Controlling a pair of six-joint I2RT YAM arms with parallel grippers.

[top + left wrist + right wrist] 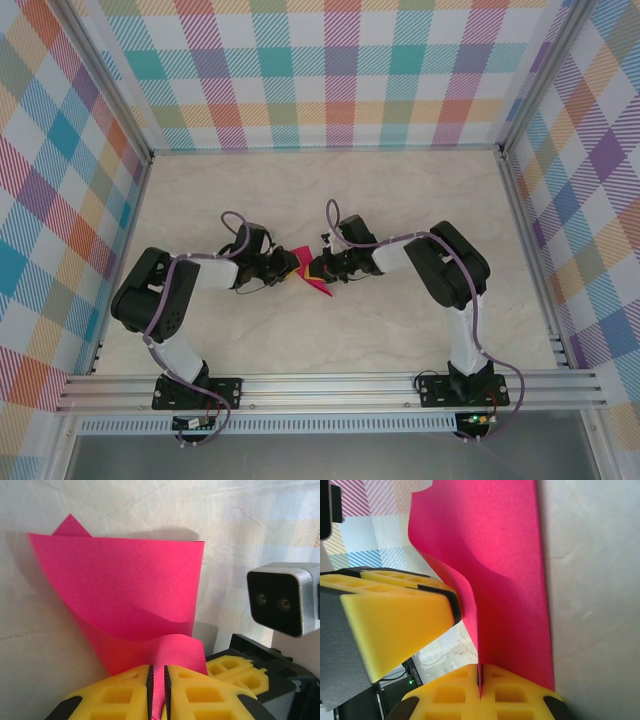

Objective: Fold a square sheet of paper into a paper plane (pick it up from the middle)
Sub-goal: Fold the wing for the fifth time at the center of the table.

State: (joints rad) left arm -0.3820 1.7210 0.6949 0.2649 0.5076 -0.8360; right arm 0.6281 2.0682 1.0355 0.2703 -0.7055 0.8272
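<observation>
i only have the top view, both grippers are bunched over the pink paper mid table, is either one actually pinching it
observer: yes. From its wrist camera, the left gripper is still closing on a curled flap of the pink sheet.
operator: and the right one
observer: the right gripper is shut on the sheet. The paper rises straight out from between its pads.
operator: is the sheet flat or folded
observer: folded over. In the left wrist view, one small corner pokes past the top edge.
</observation>
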